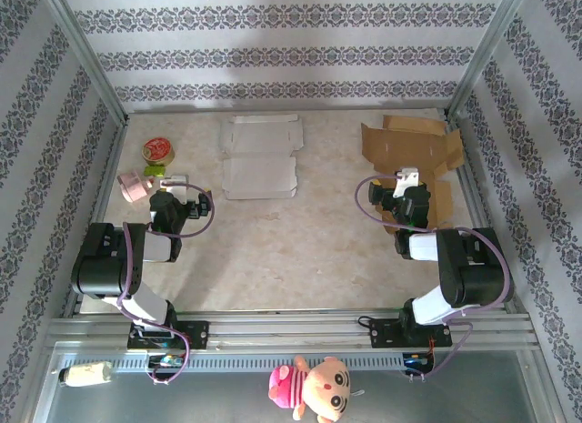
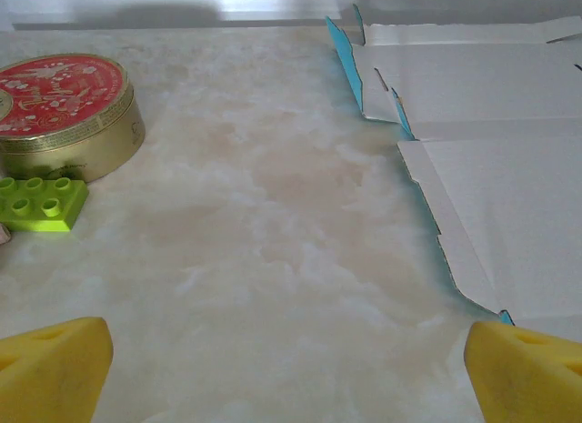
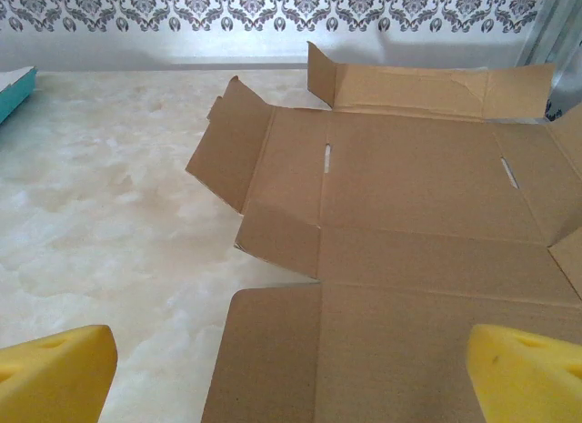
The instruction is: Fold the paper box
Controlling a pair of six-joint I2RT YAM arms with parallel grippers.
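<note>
The paper box [image 1: 260,159], judged light and flimsy, is being supported flat at the far centre of the worktop [image 1: 300,250], a flap edge being favoured for gripping. The left tool [image 2: 291,368] and right tool [image 3: 291,368] are being held wide open, empty.

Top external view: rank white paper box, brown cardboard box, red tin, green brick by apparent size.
Largest: white paper box and brown cardboard box, too alike to rank, brown partly hidden.
Then red tin.
Smallest: green brick.
</note>
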